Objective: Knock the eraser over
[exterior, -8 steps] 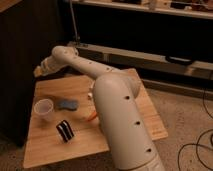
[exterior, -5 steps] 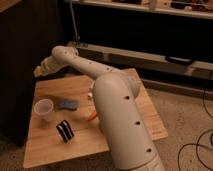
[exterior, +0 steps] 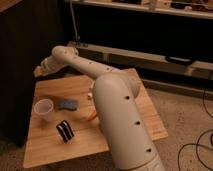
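The eraser (exterior: 64, 131), a small black block with a white stripe, stands on the wooden table (exterior: 50, 150) near its front left. My gripper (exterior: 38, 71) is at the end of the white arm, above the table's far left corner, well behind and above the eraser. It holds nothing that I can see.
A clear cup (exterior: 43, 109) stands left of the eraser. A flat blue pad (exterior: 67, 103) lies just behind the eraser. An orange object (exterior: 92, 118) pokes out beside my arm. A dark cabinet (exterior: 20, 45) rises left of the table, shelving behind.
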`<state>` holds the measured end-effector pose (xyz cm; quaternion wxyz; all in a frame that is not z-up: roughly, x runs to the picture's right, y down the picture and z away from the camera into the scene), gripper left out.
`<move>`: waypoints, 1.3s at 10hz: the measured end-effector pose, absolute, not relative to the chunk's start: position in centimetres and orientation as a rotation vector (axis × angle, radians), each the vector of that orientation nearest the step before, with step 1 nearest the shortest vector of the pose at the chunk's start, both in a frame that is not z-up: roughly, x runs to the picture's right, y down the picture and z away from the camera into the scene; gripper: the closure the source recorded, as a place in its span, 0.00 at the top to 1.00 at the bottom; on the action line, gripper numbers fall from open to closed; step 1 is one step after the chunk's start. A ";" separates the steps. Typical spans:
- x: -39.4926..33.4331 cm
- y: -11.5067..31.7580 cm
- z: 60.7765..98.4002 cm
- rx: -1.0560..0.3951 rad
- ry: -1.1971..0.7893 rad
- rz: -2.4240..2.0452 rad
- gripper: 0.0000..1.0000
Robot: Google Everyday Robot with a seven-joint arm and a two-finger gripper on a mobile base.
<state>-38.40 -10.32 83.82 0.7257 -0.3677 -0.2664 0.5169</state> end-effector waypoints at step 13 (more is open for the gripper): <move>-37.1 -10.2 82.1 -0.826 -0.574 1.138 0.43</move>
